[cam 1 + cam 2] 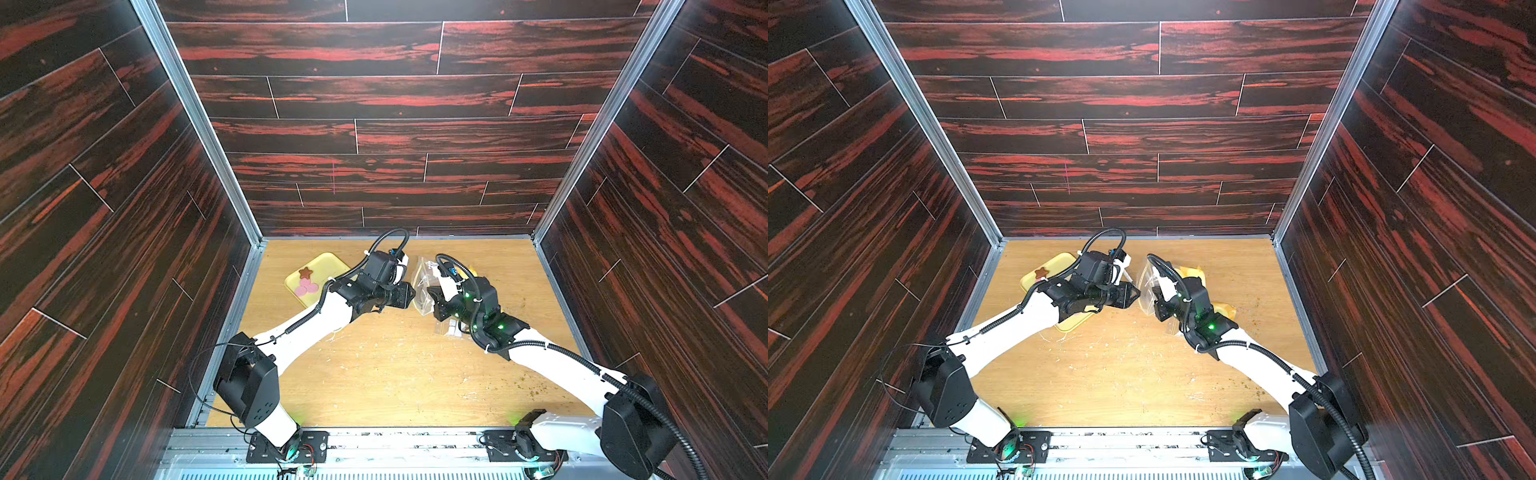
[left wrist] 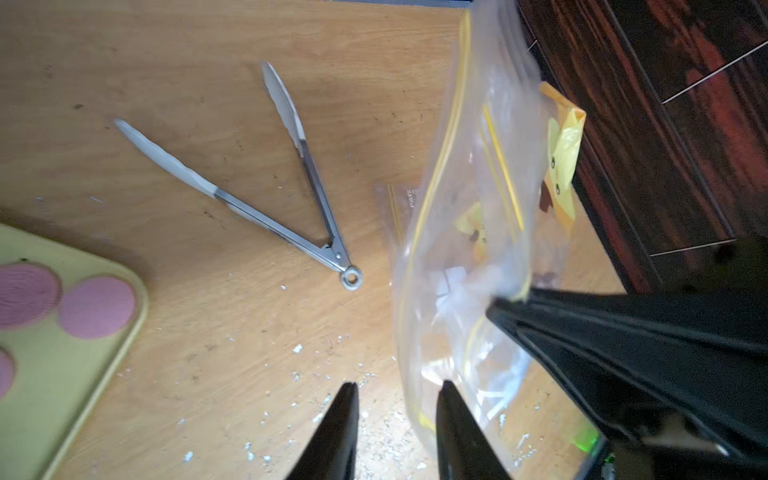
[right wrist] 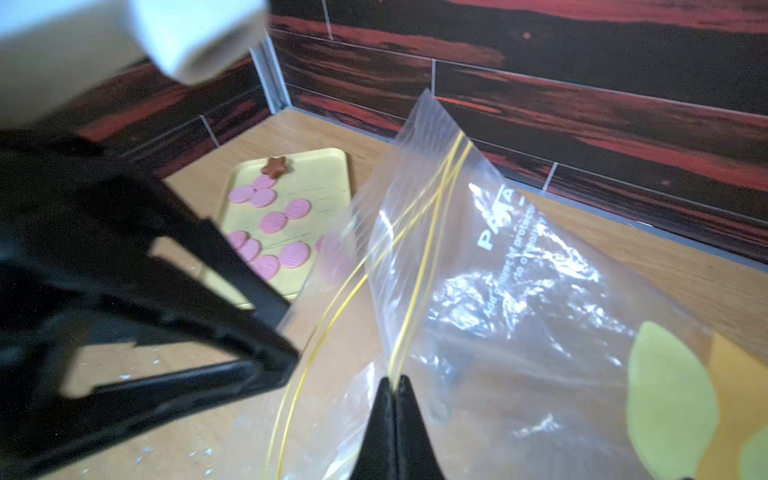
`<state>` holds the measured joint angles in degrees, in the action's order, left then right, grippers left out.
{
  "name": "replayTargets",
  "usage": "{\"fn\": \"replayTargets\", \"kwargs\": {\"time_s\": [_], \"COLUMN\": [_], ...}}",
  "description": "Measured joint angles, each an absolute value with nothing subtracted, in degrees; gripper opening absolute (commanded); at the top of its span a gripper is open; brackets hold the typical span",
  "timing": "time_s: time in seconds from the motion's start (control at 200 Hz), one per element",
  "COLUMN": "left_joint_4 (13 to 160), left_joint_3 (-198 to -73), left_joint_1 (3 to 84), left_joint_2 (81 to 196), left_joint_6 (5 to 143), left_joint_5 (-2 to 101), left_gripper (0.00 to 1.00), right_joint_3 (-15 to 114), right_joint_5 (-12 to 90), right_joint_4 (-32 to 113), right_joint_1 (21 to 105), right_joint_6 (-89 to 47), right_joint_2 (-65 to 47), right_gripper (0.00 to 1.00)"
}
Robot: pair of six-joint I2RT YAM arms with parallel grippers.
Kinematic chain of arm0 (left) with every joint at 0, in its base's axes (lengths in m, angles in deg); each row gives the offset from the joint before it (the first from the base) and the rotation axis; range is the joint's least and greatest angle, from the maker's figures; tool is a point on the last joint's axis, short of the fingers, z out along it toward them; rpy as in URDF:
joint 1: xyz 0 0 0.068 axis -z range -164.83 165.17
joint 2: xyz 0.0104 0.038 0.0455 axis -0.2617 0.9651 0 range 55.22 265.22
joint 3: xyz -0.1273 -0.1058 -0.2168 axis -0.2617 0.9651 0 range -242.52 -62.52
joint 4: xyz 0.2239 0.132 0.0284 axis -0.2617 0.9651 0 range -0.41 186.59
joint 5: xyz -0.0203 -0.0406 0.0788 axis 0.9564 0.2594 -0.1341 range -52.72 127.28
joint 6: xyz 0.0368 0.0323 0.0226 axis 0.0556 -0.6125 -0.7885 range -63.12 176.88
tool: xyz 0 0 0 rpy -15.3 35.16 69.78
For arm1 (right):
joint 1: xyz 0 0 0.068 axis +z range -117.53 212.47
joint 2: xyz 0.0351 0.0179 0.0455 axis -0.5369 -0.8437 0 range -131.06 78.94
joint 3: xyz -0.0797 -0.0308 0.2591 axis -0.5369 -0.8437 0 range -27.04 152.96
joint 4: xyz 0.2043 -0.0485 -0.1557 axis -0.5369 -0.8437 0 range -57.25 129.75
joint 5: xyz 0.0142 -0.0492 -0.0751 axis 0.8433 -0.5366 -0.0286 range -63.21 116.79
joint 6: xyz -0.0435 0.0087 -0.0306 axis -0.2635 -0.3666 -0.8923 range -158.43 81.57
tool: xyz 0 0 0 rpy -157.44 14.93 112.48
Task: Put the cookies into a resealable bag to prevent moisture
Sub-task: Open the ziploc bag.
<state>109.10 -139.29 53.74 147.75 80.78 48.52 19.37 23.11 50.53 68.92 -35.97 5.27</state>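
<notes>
The right gripper [image 3: 392,384] is clenched on the zip edge of a clear bag [image 3: 478,291] and holds it up off the table [image 2: 208,124], its mouth turned toward the left arm. The left gripper [image 2: 397,386] is at the opposite side of the mouth. Its fingers [image 2: 345,419] are apart, with the bag's rim lying between them and not pinched. The cookies [image 3: 274,222] lie on the tray [image 3: 332,158] at the far left of the table, apart from the bag: pink discs scattered flat, some touching, with the star [image 3: 276,166] at the tray's far end. In both top views the left arm covers part of the tray. Tongs [image 2: 291,199] lie spread on the table between tray and bag. Crumbs dot the wood.
</notes>
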Motion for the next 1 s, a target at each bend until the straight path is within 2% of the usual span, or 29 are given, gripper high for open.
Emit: {"fn": "replayTargets", "kwargs": {"time_s": [0.105,0.175,0.286,0.666,0.802,0.907,0.997], "left_joint_4": [109.0,108.9,109.3,117.4,118.5,118.5,118.7], "left_joint_3": [-140.2,-140.3,-140.4,-140.4,-140.4,-140.6,-140.7], "left_joint_1": [53.7,53.7,53.6,52.1,52.0,52.4,53.3], "left_joint_2": [148.4,148.9,149.2,145.0,141.9,141.1,141.1], "left_joint_6": [80.5,80.2,80.0,79.0,79.2,79.8,80.0], "left_joint_5": [48.3,48.2,47.5,40.9,42.1,43.8,43.9], "left_gripper": [0.29,0.13,0.00,0.00,0.00,0.00,0.00], "right_joint_3": [18.8,18.0,16.9,13.2,13.1,13.5,14.9], "right_joint_5": [24.6,25.2,25.2,19.0,20.9,23.6,25.4], "right_joint_4": [51.2,51.5,51.8,53.7,54.3,54.6,54.8], "right_joint_1": [69.2,69.2,69.2,69.0,69.0,69.4,69.8], "right_joint_6": [-35.2,-34.5,-33.9,-31.0,-30.4,-30.1,-30.0], "right_joint_2": [5.6,6.3,7.2,9.7,9.7,9.5,9.5], "right_gripper": [0.00,0.00,0.00,0.00,0.15,0.35,0.40]}}
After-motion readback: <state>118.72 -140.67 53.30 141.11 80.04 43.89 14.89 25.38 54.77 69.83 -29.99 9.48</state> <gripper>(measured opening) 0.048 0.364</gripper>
